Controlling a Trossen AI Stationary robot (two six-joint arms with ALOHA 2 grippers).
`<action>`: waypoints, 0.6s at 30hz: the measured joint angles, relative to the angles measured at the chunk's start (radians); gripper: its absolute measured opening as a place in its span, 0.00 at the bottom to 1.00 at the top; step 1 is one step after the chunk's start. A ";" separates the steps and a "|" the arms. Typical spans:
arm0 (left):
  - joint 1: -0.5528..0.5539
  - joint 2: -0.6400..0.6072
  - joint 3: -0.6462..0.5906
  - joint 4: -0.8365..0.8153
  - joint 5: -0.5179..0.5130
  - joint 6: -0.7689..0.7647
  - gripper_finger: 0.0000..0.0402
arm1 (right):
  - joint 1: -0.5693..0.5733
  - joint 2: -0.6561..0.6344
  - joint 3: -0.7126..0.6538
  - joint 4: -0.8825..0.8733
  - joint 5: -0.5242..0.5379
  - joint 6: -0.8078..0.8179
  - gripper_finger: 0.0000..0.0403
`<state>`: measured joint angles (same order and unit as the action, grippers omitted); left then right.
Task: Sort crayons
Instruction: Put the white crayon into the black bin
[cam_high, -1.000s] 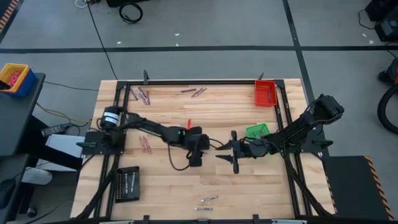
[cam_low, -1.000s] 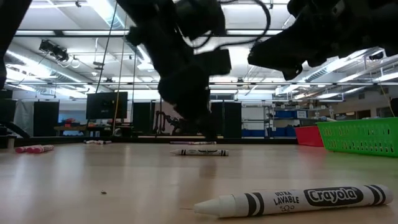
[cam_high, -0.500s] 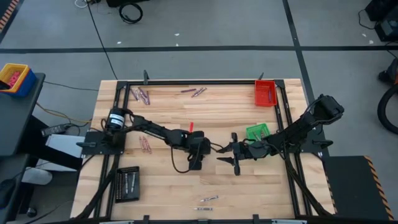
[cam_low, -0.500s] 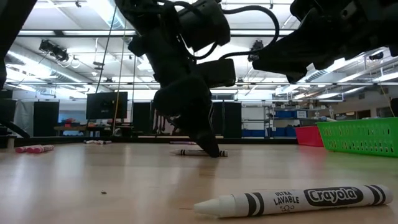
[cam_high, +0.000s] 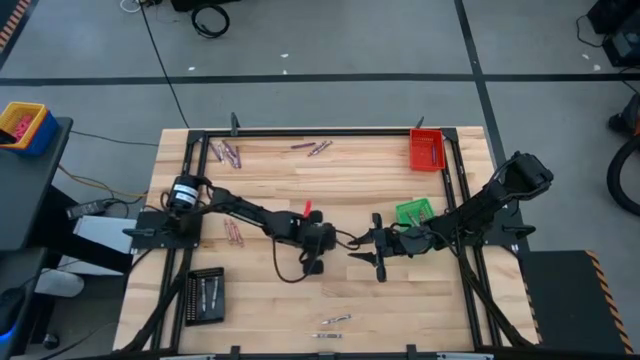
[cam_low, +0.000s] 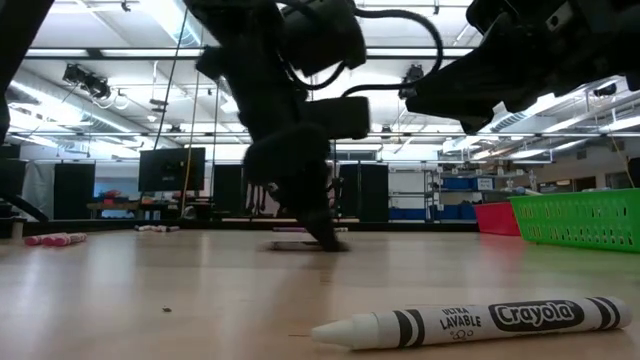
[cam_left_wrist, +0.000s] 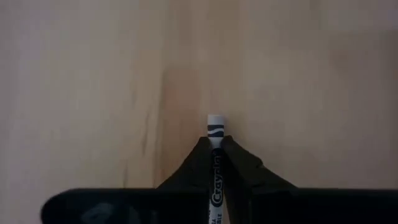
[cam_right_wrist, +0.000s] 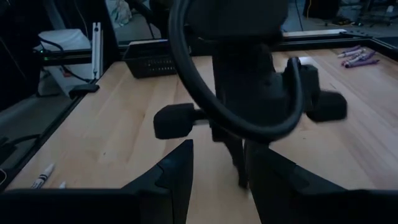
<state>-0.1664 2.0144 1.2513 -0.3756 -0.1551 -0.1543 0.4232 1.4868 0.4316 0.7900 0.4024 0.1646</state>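
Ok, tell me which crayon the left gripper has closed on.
The white crayon at mid-table, pinched lengthwise in the left gripper. The purplish crayons along the far edge and the white ones near the front edge lie untouched.

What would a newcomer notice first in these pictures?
Probably the two dark arms meeting at the table's middle: the left hand is shut on a white crayon lying on the wood, while the right hand waits open beside it. Next, the bright green tray and red tray on the right side.
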 joint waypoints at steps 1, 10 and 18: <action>-0.012 -0.018 -0.002 -0.033 -0.023 -0.033 0.06 | 0.000 0.000 0.000 -0.002 0.000 0.000 0.36; -0.196 -0.279 -0.007 -0.614 -0.092 -0.626 0.08 | 0.000 0.000 0.000 -0.024 0.000 0.001 0.36; -0.482 -0.410 -0.005 -0.974 0.052 -1.452 0.08 | 0.000 0.000 0.000 -0.020 0.000 0.019 0.36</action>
<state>-0.6485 1.6046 1.2462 -1.3495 -0.1028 -1.6064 0.4232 1.4868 0.4320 0.7698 0.4024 0.1841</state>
